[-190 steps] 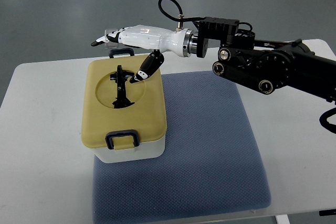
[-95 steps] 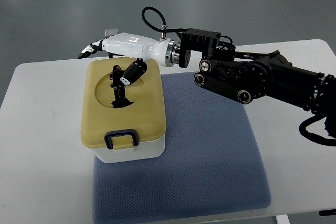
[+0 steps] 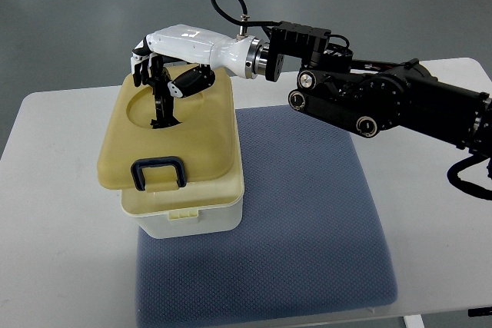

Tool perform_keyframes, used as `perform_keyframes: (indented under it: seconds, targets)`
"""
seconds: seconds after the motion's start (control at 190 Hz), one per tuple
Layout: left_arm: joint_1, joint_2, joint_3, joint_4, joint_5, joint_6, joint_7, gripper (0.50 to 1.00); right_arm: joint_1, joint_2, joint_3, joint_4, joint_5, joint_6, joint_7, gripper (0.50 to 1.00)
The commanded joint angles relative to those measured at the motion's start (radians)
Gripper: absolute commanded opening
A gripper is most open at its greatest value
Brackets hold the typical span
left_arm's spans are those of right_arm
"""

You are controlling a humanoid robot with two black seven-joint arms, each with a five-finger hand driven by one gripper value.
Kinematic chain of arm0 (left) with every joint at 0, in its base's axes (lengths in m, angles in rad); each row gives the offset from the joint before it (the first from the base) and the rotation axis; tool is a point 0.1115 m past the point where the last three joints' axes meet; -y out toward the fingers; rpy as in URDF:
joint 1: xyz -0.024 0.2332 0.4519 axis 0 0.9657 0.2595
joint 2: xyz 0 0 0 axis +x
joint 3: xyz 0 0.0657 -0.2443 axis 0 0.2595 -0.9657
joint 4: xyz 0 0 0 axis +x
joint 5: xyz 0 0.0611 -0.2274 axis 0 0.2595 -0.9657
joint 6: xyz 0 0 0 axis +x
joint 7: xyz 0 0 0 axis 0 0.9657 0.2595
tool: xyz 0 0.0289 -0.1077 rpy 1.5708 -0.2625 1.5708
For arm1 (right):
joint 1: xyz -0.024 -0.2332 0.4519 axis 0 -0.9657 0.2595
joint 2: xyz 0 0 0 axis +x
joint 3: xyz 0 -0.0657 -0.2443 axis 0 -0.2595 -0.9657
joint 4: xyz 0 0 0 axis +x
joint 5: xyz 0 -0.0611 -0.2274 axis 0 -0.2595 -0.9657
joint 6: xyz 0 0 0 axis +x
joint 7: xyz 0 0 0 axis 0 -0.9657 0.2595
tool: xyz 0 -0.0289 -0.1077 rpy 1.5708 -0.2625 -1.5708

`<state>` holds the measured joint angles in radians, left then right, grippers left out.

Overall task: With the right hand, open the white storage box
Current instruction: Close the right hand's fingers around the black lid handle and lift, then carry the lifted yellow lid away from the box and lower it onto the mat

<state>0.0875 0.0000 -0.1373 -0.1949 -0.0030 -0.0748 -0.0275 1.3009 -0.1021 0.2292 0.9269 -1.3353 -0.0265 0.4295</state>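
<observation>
The right robot hand [image 3: 157, 67], white with black fingertips, has its fingers curled around the black upright handle [image 3: 163, 104] in the round recess of the tan plastic lid [image 3: 169, 140]. The lid sits lifted and tilted, shifted toward 9 o'clock off the white rectangular storage box [image 3: 191, 209]. The box's long axis runs 12 to 6 o'clock. It rests on the blue padded mat [image 3: 307, 213], at the mat's 10 o'clock corner, on the white table [image 3: 54, 213].
</observation>
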Motion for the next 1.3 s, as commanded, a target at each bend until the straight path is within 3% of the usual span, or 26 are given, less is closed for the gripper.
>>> perform_keyframes:
  seconds: [0.0, 0.311, 0.553, 0.949, 1.297]
  targets:
    - [0.000, 0.000, 0.001, 0.000, 0.000, 0.000, 0.000, 1.000, 0.031, -0.076, 0.001, 0.053, 0.024, 0.000, 0.000, 0.500]
    - [0.000, 0.000, 0.002, -0.001, 0.000, 0.000, 0.000, 1.000, 0.035, -0.333, 0.016, 0.168, 0.048, 0.026, 0.009, 0.500]
    - [0.000, 0.000, 0.004, -0.001, 0.000, 0.000, 0.000, 1.000, -0.041, -0.459, 0.016, 0.170, 0.047, 0.020, 0.017, 0.500]
    - [0.000, 0.000, 0.004, -0.003, 0.000, 0.000, 0.000, 1.000, -0.176, -0.511, 0.012, 0.136, 0.030, 0.005, 0.045, 0.500]
    - [0.002, 0.000, 0.002, -0.001, 0.000, 0.000, 0.001, 1.000, -0.255, -0.495, -0.001, 0.090, 0.025, 0.002, 0.045, 0.500]
